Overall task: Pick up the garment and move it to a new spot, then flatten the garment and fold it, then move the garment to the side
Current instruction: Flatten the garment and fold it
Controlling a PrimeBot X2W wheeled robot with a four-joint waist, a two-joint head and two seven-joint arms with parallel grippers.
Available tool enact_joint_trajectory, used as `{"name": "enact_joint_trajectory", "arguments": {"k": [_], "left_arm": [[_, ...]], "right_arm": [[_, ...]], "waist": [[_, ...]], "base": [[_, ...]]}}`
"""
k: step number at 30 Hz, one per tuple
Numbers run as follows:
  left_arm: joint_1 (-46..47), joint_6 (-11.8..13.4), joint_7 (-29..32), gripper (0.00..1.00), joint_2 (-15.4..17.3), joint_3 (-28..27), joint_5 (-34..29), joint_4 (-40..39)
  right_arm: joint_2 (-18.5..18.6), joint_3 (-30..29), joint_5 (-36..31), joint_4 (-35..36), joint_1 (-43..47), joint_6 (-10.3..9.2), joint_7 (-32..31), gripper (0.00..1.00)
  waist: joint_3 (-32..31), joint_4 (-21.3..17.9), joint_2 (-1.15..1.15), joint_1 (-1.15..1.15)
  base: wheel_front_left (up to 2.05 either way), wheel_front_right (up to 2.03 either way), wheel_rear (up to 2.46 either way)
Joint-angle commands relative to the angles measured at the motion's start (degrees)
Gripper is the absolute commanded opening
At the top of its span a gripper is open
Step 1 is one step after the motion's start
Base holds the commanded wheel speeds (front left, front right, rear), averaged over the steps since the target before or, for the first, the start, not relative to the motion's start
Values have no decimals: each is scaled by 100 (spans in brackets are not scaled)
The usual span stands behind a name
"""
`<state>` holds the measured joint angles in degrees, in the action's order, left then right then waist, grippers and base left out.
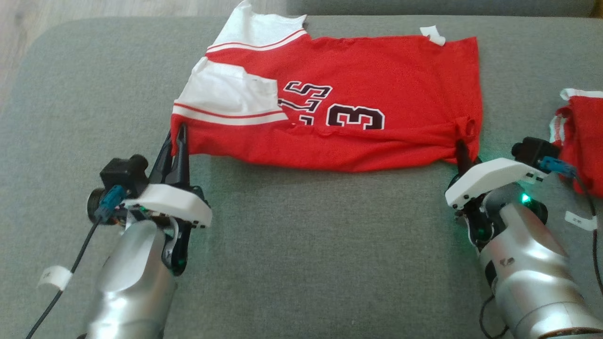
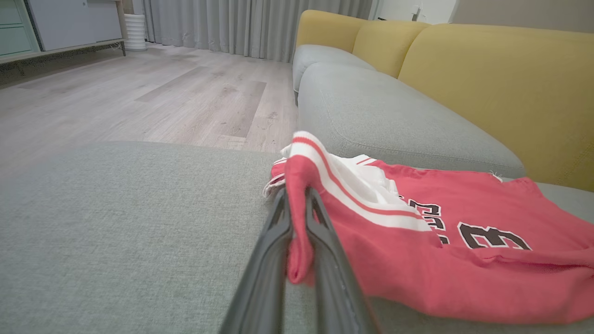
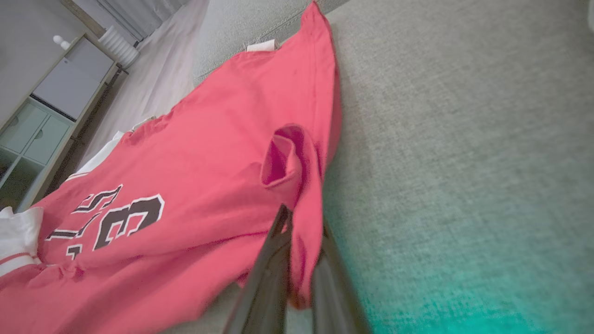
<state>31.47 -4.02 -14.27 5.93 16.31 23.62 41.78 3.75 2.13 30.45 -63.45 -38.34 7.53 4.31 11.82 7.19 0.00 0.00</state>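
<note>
Red jersey spread on grey cushion. Left gripper clamped on its near-left corner, right gripper clamped on near-right corner, cloth between fingers.

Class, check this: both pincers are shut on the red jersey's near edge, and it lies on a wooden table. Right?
No. The red jersey lies on a grey cushion, not a wooden table, as the head view shows. The rest holds.
</note>
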Motion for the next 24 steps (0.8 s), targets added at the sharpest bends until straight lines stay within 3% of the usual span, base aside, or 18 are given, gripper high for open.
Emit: {"name": "enact_joint_trajectory", "arguments": {"k": [1, 13, 24], "left_arm": [[57, 52, -40, 0, 238, -218, 24, -92], [-161, 85, -55, 0, 330, -251, 85, 56], [-1058, -8, 269, 0, 439, -27, 138, -41]], "right_arm": [[-87, 213, -70, -13, -61, -4, 71, 0], [96, 527, -395, 161, 80, -4, -285, 0], [588, 1207, -157, 1257, 1033, -4, -1682, 0]], "waist": [[-65, -81, 0, 0], [-496, -270, 0, 0], [-1391, -450, 0, 0]], "base": [[0, 0, 0], [0, 0, 0], [0, 0, 0]]}}
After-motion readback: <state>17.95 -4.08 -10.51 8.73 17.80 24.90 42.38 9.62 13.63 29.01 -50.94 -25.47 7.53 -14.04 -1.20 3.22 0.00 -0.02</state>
